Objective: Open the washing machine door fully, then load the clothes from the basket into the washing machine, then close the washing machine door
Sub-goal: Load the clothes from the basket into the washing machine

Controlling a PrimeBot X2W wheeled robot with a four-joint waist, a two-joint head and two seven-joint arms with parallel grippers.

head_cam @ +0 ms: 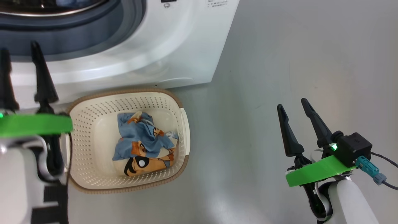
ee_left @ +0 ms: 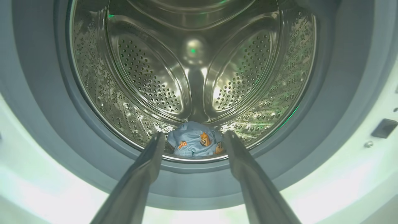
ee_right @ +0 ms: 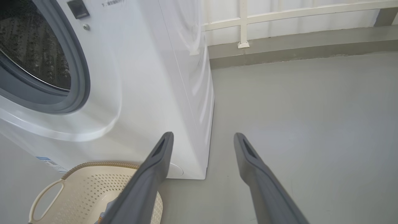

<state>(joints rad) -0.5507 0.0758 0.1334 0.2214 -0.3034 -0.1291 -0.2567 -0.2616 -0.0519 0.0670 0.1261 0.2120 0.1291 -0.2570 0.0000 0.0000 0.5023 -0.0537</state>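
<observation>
The white washing machine (head_cam: 174,46) stands with its mouth uncovered; its door is out of view. My left gripper (head_cam: 20,49) is open and empty, held in front of the grey gasket (ee_left: 40,109), fingers pointing into the steel drum (ee_left: 149,77). One light blue printed garment (ee_left: 196,143) lies at the drum's front lip. The cream basket (head_cam: 93,174) sits on the floor before the washer and holds blue and orange clothes (head_cam: 143,143). My right gripper (head_cam: 293,104) hangs open and empty over bare floor to the right of the basket (ee_right: 77,193).
Grey floor (head_cam: 295,56) stretches to the right of the washer. In the right wrist view a low grey kerb (ee_right: 295,46) with a white railing (ee_right: 242,21) runs behind the machine. A dark latch slot (ee_left: 384,128) sits on the washer's front at the right.
</observation>
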